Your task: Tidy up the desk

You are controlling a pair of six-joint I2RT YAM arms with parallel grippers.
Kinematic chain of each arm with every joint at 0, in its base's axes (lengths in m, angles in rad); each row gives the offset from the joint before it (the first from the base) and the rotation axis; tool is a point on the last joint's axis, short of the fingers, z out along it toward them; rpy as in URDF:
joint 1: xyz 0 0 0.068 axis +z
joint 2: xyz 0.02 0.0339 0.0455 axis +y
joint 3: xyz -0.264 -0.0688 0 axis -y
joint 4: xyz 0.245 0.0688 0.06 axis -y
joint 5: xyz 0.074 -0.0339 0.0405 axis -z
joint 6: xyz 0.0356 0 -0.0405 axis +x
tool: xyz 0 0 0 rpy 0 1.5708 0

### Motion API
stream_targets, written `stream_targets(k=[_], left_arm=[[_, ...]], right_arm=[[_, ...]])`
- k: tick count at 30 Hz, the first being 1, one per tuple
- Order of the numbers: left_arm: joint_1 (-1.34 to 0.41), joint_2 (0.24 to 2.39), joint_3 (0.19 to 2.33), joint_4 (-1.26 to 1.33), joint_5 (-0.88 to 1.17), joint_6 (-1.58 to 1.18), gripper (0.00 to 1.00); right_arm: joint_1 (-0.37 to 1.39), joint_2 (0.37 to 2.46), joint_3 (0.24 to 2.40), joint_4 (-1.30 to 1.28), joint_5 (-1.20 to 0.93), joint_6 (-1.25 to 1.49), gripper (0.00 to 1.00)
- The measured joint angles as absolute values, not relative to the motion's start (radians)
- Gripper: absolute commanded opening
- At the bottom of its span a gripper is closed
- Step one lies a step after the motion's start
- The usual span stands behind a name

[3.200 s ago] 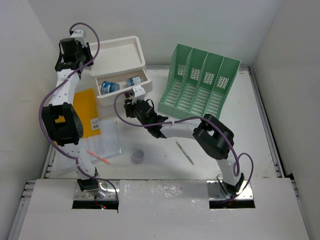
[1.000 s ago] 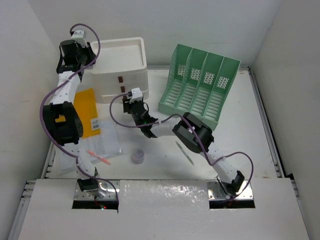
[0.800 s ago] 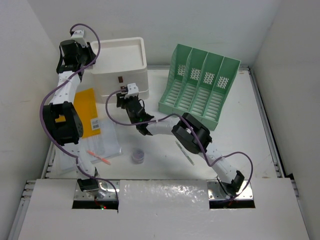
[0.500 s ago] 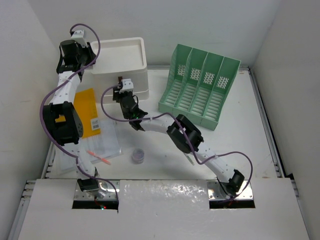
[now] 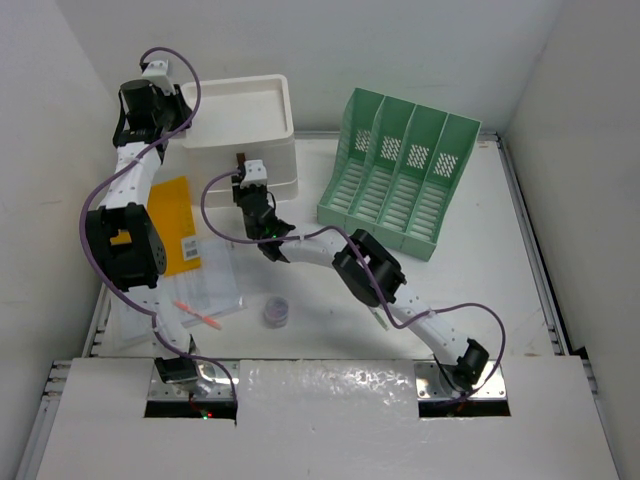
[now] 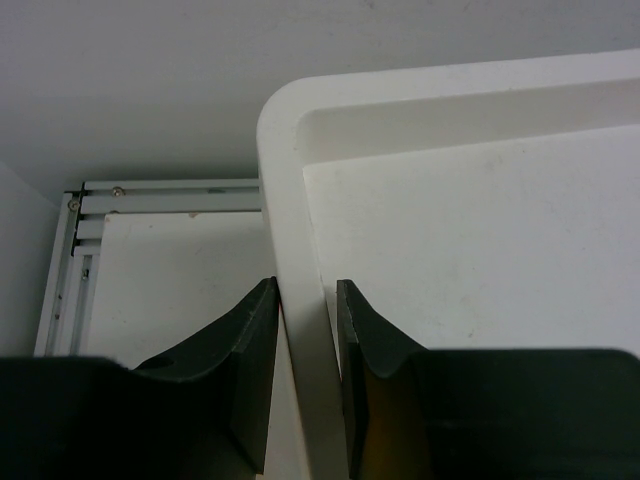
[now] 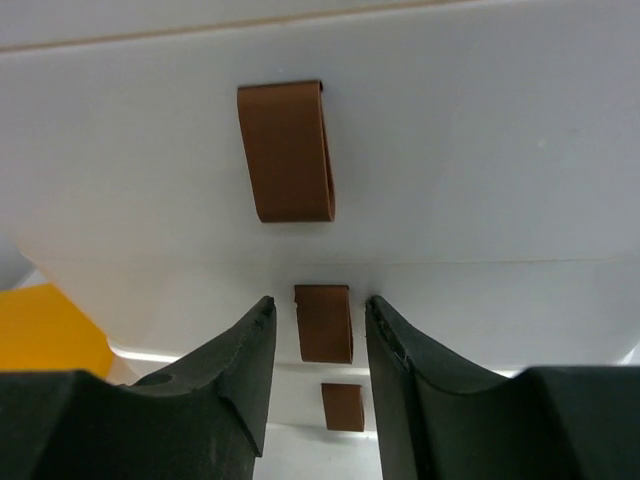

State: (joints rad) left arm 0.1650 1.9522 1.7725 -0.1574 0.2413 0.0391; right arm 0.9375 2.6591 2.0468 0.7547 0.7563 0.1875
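Beneath both arms lay the white desk; at its far left stood a drawer box, the left gripper clamped on its rim, the right gripper parted around, not touching, its middle brown pull tab

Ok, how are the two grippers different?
The left gripper pinches the top rim of the white drawer box; the right gripper stands open around a brown tab without touching it. Left works at the box's top, right at its front. Both are at the same box.
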Motion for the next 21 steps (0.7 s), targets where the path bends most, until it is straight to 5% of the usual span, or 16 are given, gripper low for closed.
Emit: stream_targets(k=[4, 8, 15, 21], left_arm=[[0.165, 1.952, 1.773, -0.157, 0.242, 0.039, 0.0], [0.165, 1.952, 1.773, -0.157, 0.242, 0.039, 0.0], [0.165, 1.952, 1.773, -0.157, 0.242, 0.039, 0.0], [0.165, 1.951, 1.773, -0.158, 0.253, 0.035, 0.0]], right_arm=[[0.936, 2.667, 2.047, 0.737, 0.759, 0.19, 0.34], [0.933, 2.675, 2.049, 0.727, 0.755, 0.192, 0.02], [0.931, 2.674, 2.042, 0.735, 0.719, 0.203, 0.0], [0.919, 2.557, 1.779, 0.907, 0.596, 0.228, 0.0]])
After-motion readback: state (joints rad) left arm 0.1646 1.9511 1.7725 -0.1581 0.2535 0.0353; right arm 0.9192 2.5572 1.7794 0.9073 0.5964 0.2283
